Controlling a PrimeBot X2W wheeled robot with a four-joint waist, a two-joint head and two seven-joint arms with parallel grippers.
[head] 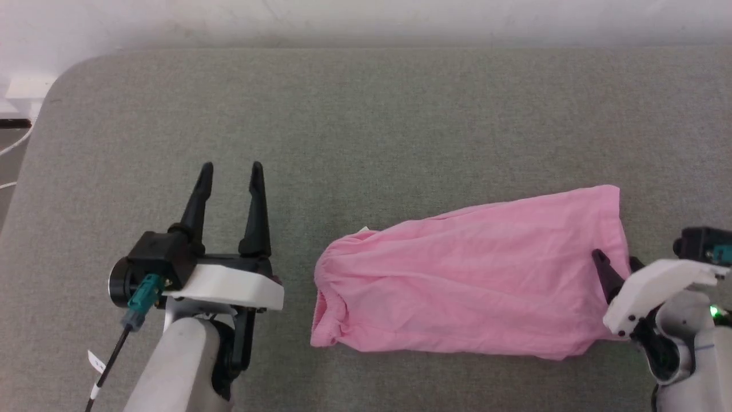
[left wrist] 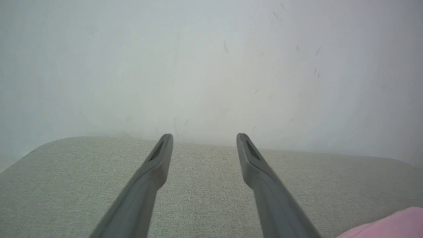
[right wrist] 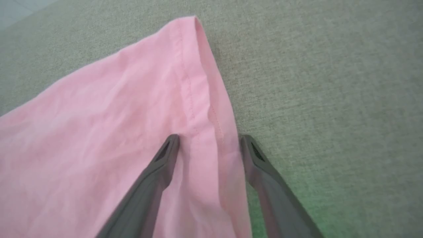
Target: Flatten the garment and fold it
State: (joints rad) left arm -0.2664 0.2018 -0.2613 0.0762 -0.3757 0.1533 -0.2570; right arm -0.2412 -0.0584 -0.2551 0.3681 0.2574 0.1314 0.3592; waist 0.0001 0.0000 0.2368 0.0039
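Thin, soft pink cloth garment (head: 469, 280), matt and finely wrinkled, with a stitched hem. The counter (head: 366, 114) under it is covered in grey-green woven fabric, matt and slightly coarse. The left claw (head: 231, 166) has matt dark plastic-looking fingers on a smooth white shell. At the top of the frame, the pale matt wall (left wrist: 211, 66) looks scuffed.

the left wrist view's edge cuts off the garment (left wrist: 396, 225).

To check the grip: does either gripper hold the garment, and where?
Nothing is held. Left gripper open beside the garment; right gripper open astride its hem.
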